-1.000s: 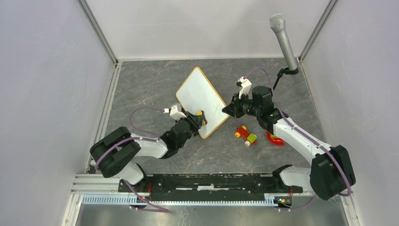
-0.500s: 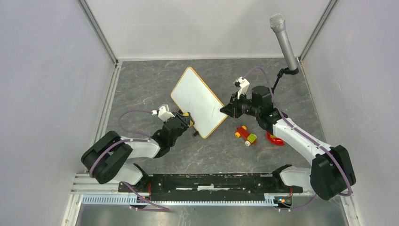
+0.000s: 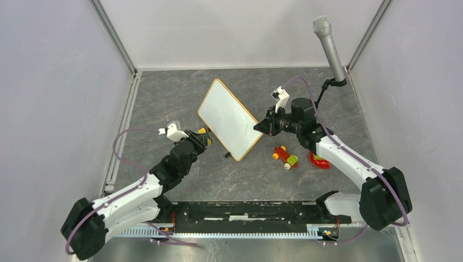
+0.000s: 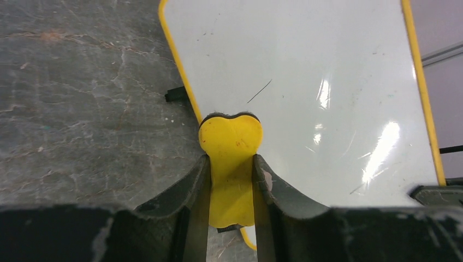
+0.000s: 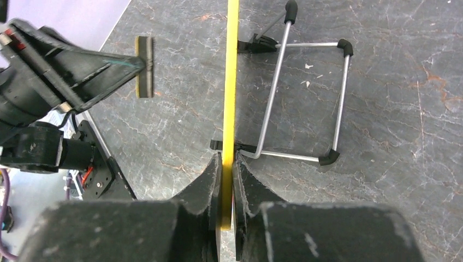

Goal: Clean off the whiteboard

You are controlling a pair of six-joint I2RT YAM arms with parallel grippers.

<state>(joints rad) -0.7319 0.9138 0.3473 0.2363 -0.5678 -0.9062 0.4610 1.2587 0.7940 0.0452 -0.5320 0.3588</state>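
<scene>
The whiteboard point(image 3: 228, 119) stands tilted on its wire feet point(image 5: 306, 98) in the middle of the floor. Its face point(image 4: 306, 82) is white apart from a thin faint stroke. My right gripper point(image 3: 261, 126) is shut on the board's yellow-rimmed right edge point(image 5: 231, 82), fingers either side of it point(image 5: 226, 164). My left gripper point(image 3: 197, 136) is shut on a yellow eraser point(image 4: 230, 158) with a dark felt pad. The eraser point(image 5: 144, 66) hangs just off the board's left edge, a small gap from its face.
A red, yellow and green toy point(image 3: 285, 156) and a red object point(image 3: 318, 161) lie under my right arm. A grey microphone point(image 3: 329, 48) stands at the back right. Enclosure walls close in the sides and back; a black rail point(image 3: 245, 212) runs along the front.
My left arm has drawn back to the left, taking the eraser from the board's lower face to off its left edge. The board shifted a little to the left, still held by the right gripper.
</scene>
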